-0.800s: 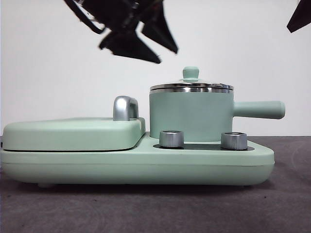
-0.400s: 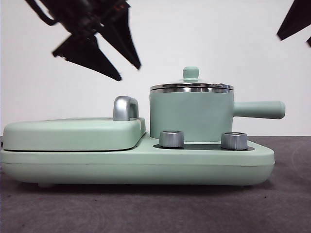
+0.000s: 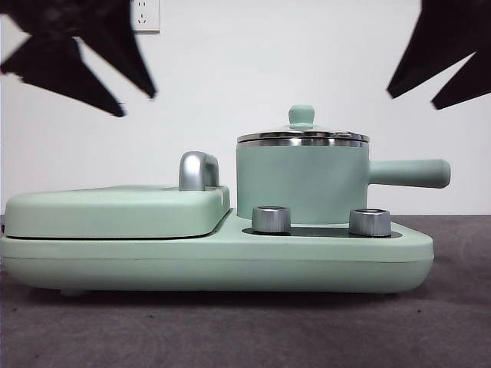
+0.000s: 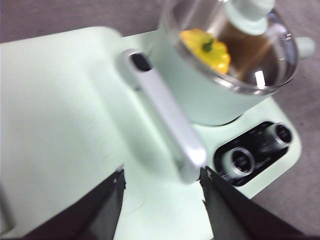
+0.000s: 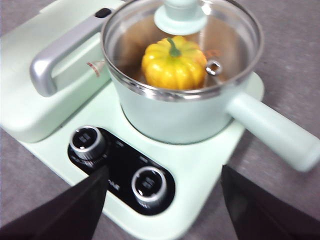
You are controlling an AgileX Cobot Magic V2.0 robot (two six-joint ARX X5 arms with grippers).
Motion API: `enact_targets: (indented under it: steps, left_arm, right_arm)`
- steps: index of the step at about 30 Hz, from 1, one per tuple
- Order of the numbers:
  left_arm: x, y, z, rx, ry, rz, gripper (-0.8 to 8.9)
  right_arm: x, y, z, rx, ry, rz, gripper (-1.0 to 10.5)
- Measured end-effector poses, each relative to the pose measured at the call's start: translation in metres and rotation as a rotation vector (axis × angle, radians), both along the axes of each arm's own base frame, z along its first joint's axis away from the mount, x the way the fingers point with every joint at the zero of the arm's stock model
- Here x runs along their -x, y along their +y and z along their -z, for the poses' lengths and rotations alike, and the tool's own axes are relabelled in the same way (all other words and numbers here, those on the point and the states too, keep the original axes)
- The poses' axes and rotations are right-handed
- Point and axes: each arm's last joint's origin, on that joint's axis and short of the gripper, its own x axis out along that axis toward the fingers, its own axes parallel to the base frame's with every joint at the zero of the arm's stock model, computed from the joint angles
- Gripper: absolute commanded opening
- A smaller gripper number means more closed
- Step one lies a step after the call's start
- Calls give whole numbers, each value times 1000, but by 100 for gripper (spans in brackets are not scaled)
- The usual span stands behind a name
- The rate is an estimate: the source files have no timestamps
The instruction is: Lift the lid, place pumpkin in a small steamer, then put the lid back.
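On a dark grey table before a white wall, the pumpkin sits in the steamer under the lid. Both grippers, left and right, hang on either side of the steamer with jaws apart, empty.

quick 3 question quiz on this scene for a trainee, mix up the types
1. True or false: the lid sits on the steamer.
2. Where is the pumpkin? A) on the flat cover B) inside the steamer C) in a gripper
3. Fill in: both the left gripper and the right gripper hold ____.

Key
1. True: it rests on the steel rim, knob up.
2. B: it shows through the glass in both wrist views.
3. Nothing: both have open jaws and hang above the appliance, clear of the steamer.
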Motion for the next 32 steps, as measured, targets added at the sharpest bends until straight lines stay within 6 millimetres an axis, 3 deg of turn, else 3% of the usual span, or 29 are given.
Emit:
enact_targets:
  steps: [13, 19, 20, 22, 23, 32]
  left_arm:
    - [61, 49, 10, 31, -77, -117, 247]
    - [71, 56, 9, -7, -71, -163, 247]
    - [71, 56, 10, -9, -68, -162, 223]
    - [71, 56, 9, -8, -74, -158, -3]
    - [71, 55, 9, -3, -72, -152, 11]
    - [75, 56, 8, 9, -70, -133, 7]
  right_arm:
    - [-20, 14, 5, -62, -4, -70, 348]
    - [-20, 16, 4, -94, 7, -95, 341]
    - [-20, 16, 4, -102, 12, -111, 264]
    - [-19, 16, 3, -117, 15, -130, -23]
    - [-19, 16, 2, -120, 12, -134, 23]
    - [-17, 17, 1, -139, 15, -168, 20]
